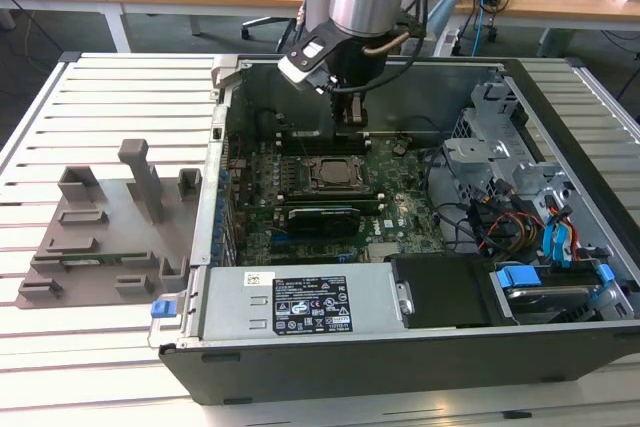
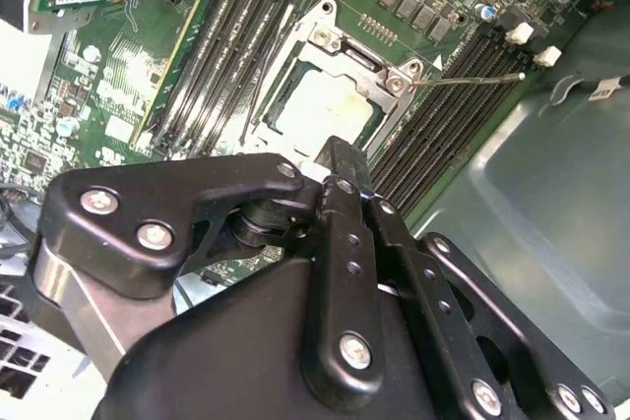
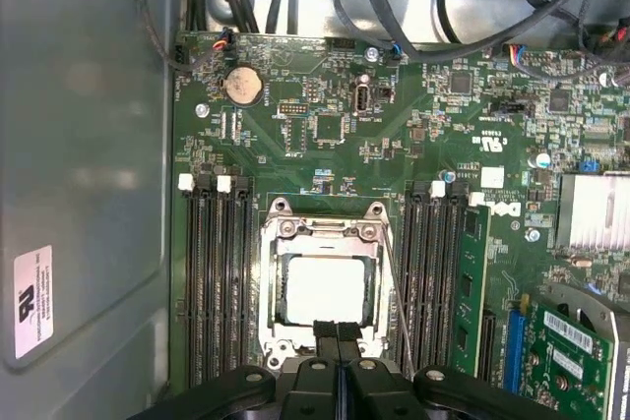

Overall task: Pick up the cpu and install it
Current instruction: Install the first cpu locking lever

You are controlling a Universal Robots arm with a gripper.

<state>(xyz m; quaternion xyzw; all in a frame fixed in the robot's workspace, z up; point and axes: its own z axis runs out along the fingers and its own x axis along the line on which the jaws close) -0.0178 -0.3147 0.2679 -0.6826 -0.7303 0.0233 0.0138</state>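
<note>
The cpu [image 3: 325,290] is a silvery-white square lying flat inside the socket frame [image 3: 279,233] on the green motherboard; the second wrist view also shows the cpu [image 2: 323,111]. My gripper [image 3: 338,334] hangs just above the socket's edge with its two black fingers pressed together and nothing between them. In the second wrist view the gripper [image 2: 340,159] covers one side of the socket. From the exterior view, the gripper [image 1: 350,119] points straight down inside the open computer case, a little behind the socket frame [image 1: 335,173].
A thin socket lever rod [image 3: 398,292] sticks out beside the frame. Memory slots [image 3: 217,282] flank the socket on both sides. A grey plastic tray [image 1: 110,237] with upright blocks sits outside the case at the exterior view's left. Cables and drive cages [image 1: 520,197] fill the right.
</note>
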